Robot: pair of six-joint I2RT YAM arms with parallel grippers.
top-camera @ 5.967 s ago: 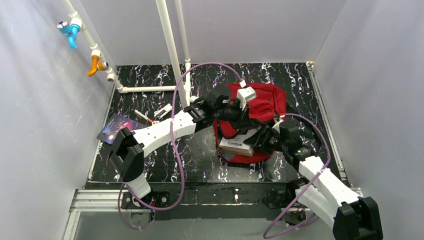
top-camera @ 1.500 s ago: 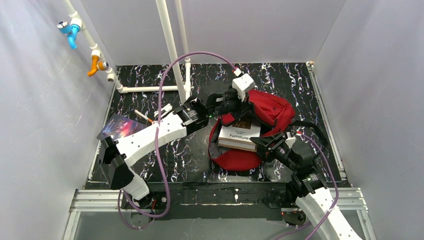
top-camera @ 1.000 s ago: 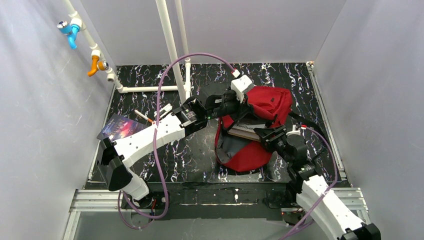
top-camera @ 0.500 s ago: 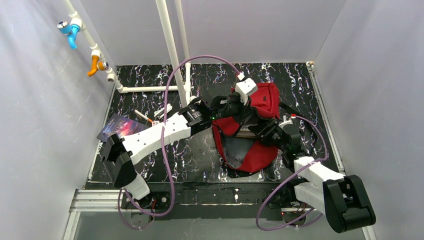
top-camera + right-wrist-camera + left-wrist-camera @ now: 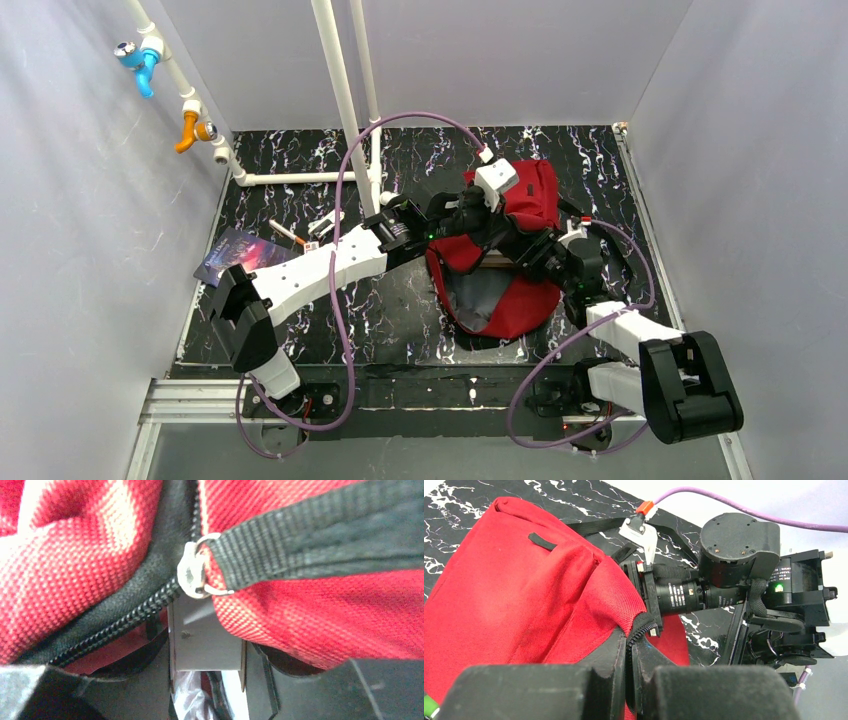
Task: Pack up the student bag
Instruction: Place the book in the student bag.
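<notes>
A red bag [image 5: 525,305] lies centre-right on the desk [image 5: 400,320]; the left arm [image 5: 320,270] and right arm [image 5: 620,325] meet at its upper part.

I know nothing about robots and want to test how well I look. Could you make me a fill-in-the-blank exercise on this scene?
1. The bag is ____ on the outside.
2. The left end effector pinches the bag's black ____ edge.
3. The valve beside the blue valve is ____.
Missing words: red; zipper; orange.
</notes>
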